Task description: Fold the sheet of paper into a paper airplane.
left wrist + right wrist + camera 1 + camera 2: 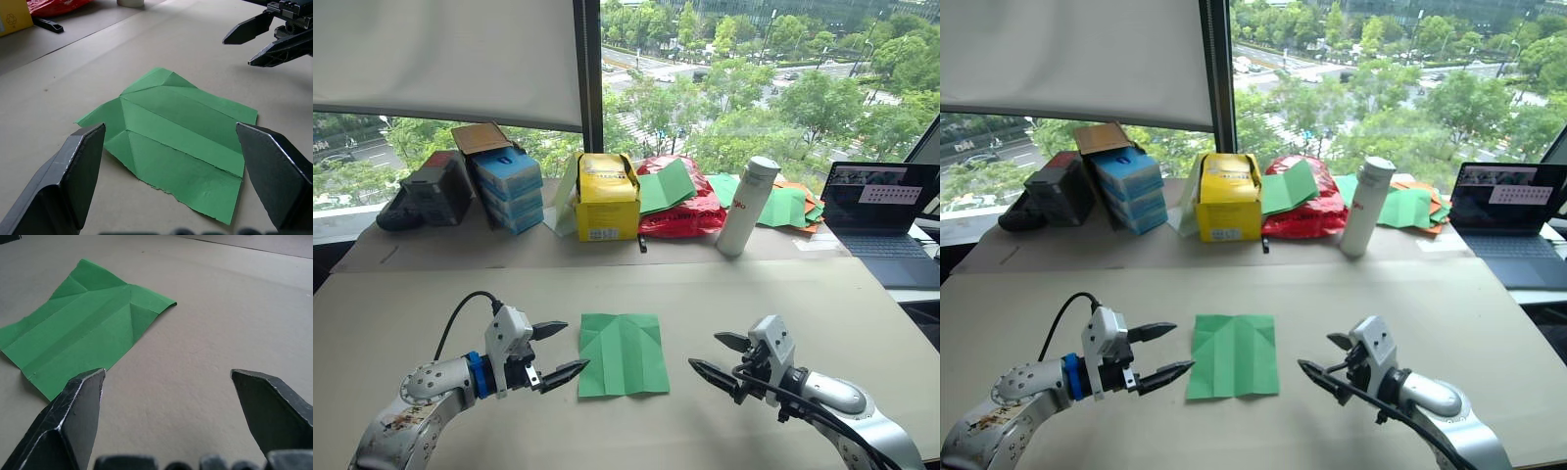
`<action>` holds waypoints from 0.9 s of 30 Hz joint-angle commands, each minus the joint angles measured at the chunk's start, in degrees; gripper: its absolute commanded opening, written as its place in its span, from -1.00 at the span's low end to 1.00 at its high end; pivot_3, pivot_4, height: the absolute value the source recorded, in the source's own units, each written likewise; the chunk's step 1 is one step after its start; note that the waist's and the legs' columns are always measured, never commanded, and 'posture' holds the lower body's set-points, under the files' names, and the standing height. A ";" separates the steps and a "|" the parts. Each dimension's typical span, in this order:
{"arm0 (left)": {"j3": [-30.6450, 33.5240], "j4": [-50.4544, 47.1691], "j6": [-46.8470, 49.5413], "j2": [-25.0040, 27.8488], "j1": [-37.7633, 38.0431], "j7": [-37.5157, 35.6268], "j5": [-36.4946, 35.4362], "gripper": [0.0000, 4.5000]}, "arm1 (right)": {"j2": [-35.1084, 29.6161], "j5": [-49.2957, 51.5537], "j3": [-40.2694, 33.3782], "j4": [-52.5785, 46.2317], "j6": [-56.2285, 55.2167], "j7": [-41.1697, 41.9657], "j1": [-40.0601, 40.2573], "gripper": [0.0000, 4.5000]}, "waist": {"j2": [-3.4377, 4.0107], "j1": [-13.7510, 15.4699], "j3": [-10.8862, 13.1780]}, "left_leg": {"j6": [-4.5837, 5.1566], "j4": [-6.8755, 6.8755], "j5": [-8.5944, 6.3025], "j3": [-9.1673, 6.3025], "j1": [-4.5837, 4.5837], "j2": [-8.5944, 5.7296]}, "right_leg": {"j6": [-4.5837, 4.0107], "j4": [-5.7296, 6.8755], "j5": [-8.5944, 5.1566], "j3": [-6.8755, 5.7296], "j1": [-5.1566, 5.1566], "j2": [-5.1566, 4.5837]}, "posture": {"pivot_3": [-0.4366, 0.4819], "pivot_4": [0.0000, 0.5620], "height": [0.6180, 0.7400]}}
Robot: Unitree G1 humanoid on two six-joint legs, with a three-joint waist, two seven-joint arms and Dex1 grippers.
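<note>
Green sheet of paper [623, 353] flat on the table [724, 294], creased, lying between both sets of fingers. Left gripper [560, 352] just beside its left edge, fingers wide, holding nothing. Right gripper [717, 355] near its right edge, fingers wide, also holding nothing.

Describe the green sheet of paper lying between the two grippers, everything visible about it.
The sheet of paper is thin, bright green and roughly square, lying nearly flat and unfolded on the beige table. Crease lines run lengthwise down its middle, with diagonal creases at the far corners; one far corner lifts slightly. One edge looks roughly torn. It lies between the left gripper and the right gripper, both open, neither touching it.
</note>
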 commanded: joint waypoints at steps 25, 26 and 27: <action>-20.09 16.09 4.34 -4.91 -14.67 5.02 16.09 -0.99 | 0.51 -2.02 -0.56 -2.02 -0.55 -0.53 0.51 1.00 | 0.00 -0.04 -0.01 | 0.02 0.08 -0.01 0.00 -0.03 -0.03 | 0.02 0.02 0.01 -0.07 0.03 0.17 | -0.05 -0.47 1.00; -20.55 15.92 5.40 -4.46 -14.14 5.22 16.61 -0.99 | 0.23 -1.81 -0.80 -2.75 -0.13 -0.59 0.69 1.00 | 0.00 -0.04 -0.01 | 0.02 0.08 -0.01 0.02 0.02 -0.03 | 0.02 0.02 0.01 -0.06 0.04 0.14 | -0.05 -0.47 1.00; -20.74 15.63 6.76 -4.10 -13.69 5.54 16.85 -0.99 | -0.11 -1.70 -0.94 -3.36 0.35 -0.67 0.79 1.00 | 0.00 -0.02 -0.01 | 0.03 0.08 -0.01 0.03 0.04 -0.04 | 0.02 0.03 0.01 -0.03 0.07 0.11 | -0.05 -0.47 1.00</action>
